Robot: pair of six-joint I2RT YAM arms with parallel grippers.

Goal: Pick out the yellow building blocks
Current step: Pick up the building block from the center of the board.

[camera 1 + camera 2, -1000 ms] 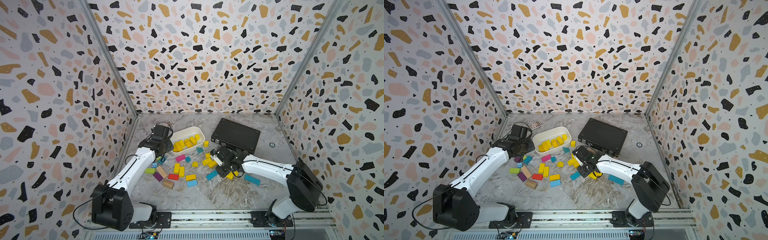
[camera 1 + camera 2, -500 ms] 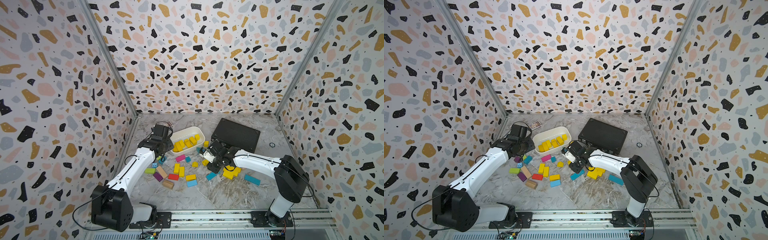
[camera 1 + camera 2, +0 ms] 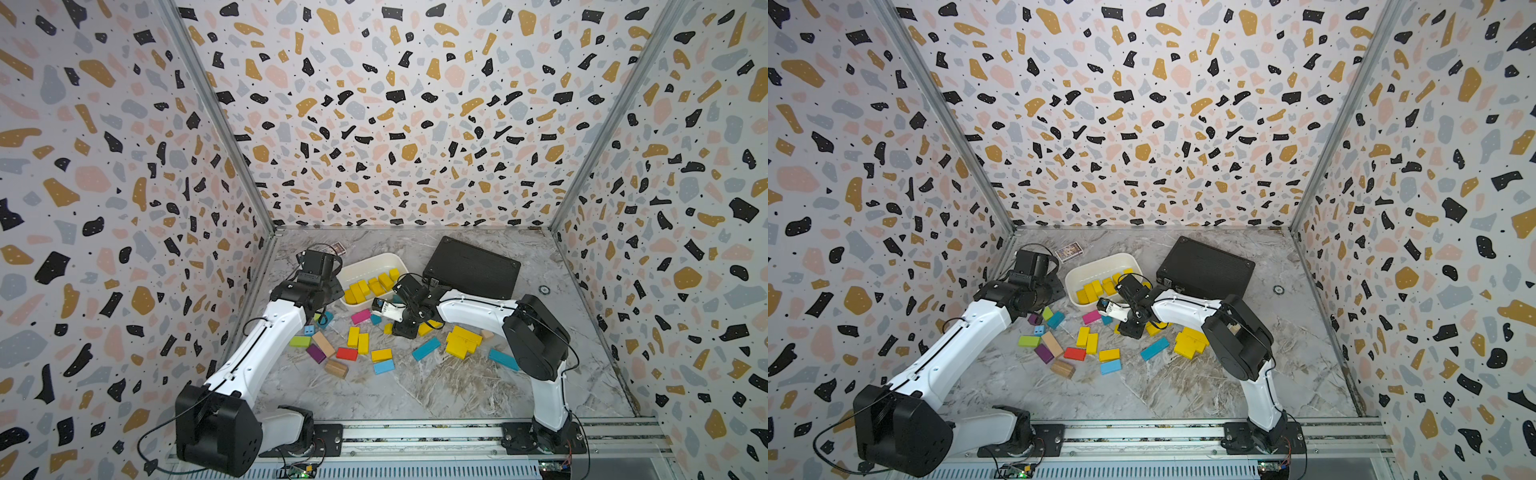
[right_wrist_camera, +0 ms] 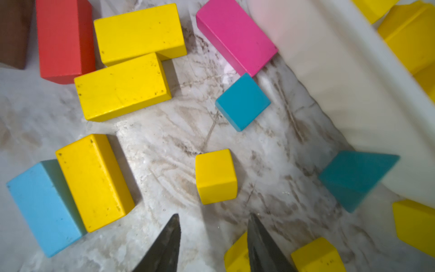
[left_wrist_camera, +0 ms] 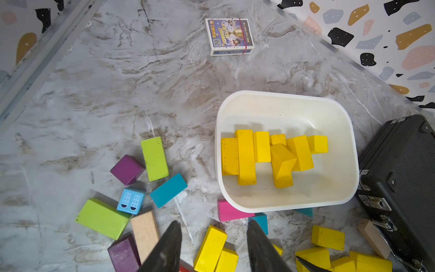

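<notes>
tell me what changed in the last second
The right gripper swung from over the yellow pile toward the white bin, jaws open above a small yellow cube. The left gripper, the loose blocks and the yellow blocks in the bin stayed put.

The only print with writing is on the small box [image 5: 229, 36] lying on the bench [image 5: 117, 94]. Its top face has a QR code [image 5: 217, 42] in one corner. A slanted yellow title runs across a blue picture with a gold trophy, and a row of small characters follows one edge. A strip of fine print runs along its side. All of this lettering is too small and blurred to read. A pale blue cube [image 5: 131, 200] bears a drawing of two white windows.
</notes>
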